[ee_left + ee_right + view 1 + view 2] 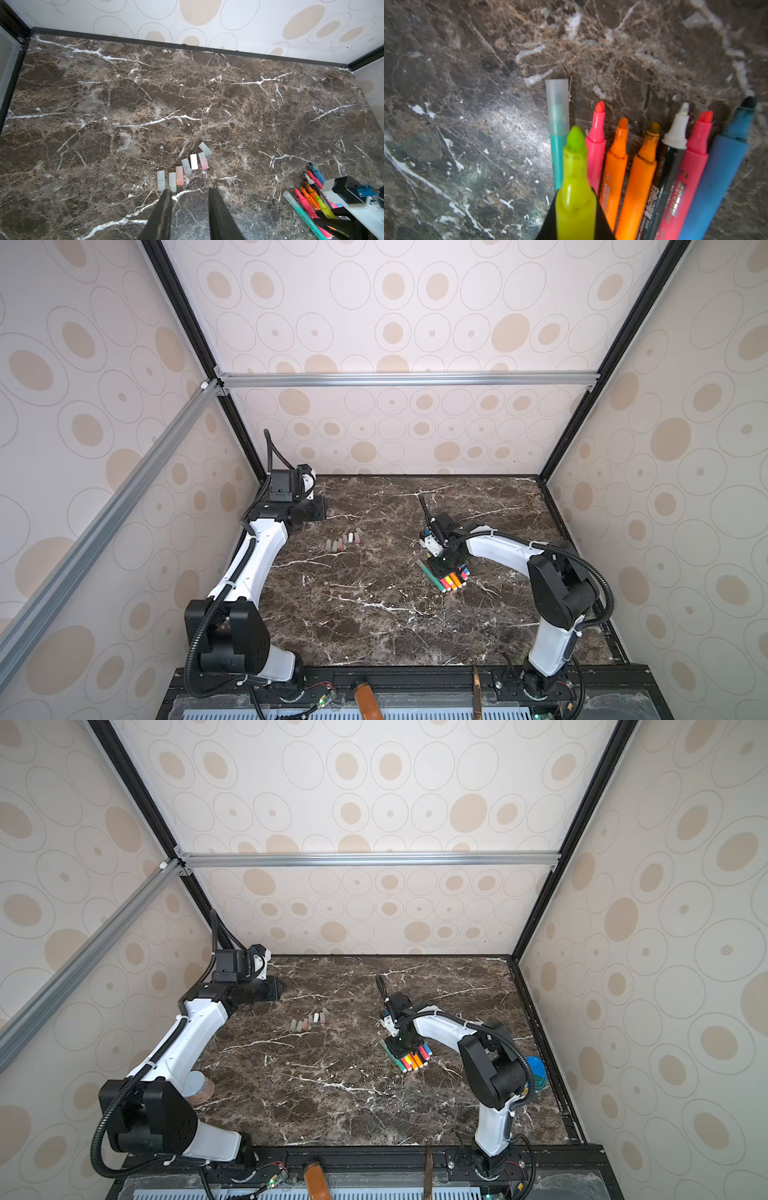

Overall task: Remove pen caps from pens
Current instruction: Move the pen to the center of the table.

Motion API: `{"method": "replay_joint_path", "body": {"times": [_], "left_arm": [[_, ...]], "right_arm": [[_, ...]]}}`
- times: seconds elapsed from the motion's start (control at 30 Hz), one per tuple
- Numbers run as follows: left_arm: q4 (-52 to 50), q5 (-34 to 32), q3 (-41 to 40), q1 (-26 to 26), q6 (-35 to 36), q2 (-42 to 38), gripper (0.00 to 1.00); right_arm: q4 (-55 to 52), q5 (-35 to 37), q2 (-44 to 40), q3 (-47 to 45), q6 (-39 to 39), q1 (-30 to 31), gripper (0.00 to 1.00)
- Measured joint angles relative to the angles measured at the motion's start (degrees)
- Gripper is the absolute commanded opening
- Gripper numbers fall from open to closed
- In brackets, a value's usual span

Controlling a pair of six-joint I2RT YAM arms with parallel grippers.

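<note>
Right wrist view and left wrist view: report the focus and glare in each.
Right wrist view: the yellow pen nearest the lens is soft, the marble tabletop blurs farther off, and a pale glare patch sits beside the capped teal pen. Left wrist view: the pen caps are crisp, as are the marble veins, with no strong glare.

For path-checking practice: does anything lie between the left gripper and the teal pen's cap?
Only the loose caps lie near that path, flat on the table just ahead of the left gripper; beyond them bare table reaches the teal pen. The right gripper, holding the yellow pen, sits alongside it.
</note>
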Motion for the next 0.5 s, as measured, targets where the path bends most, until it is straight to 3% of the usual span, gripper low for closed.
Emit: {"method": "replay_joint_path", "body": {"times": [0.5], "left_arm": [[1.9, 2.2, -0.8, 0.0, 0.0, 1.0, 0.29]], "right_arm": [[0.1, -0.1, 2.4, 2.0, 0.1, 0.3, 0.00]]}}
